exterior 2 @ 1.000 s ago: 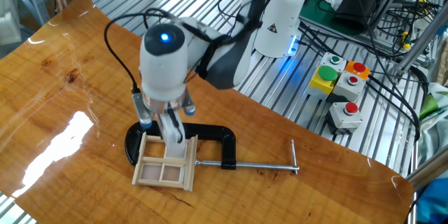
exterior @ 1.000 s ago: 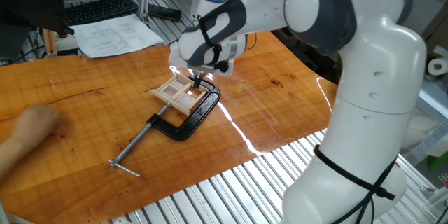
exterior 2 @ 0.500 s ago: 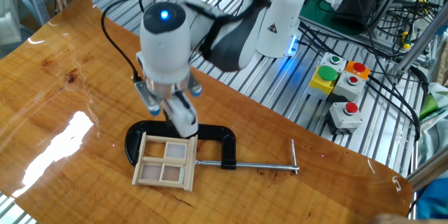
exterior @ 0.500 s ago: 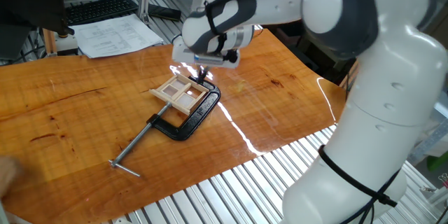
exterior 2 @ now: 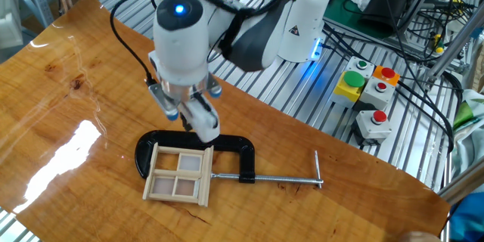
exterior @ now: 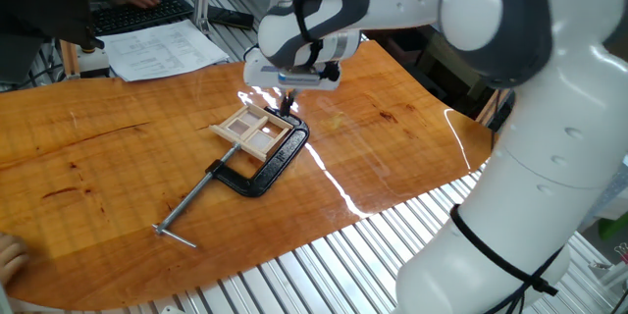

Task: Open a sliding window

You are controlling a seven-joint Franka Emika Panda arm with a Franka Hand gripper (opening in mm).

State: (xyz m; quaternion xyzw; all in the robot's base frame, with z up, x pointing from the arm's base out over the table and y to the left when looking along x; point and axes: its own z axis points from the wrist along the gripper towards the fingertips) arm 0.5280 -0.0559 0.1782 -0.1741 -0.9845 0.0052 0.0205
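The sliding window (exterior: 253, 130) is a small light-wood frame with crossbars. It lies flat on the wooden table, held in the jaw of a black C-clamp (exterior: 273, 160). In the other fixed view the window (exterior 2: 180, 174) lies just in front of the clamp's black arc (exterior 2: 231, 148). My gripper (exterior: 286, 105) hangs a little above the window's far right corner, apart from it. It shows in the other fixed view (exterior 2: 204, 127) too. Its fingers look pressed together and hold nothing.
The clamp's long steel screw (exterior 2: 281, 178) runs right along the table. A keyboard (exterior: 137, 12) with a person's hand on it and papers (exterior: 167, 51) lie at the back. Button boxes (exterior 2: 367, 94) and cables sit beyond the table's edge. Another hand (exterior: 8, 251) is at the front left.
My gripper has risen off the window's edge and shifted slightly away from it. The window and clamp have not moved. A person's hand drew back at the table's front left.
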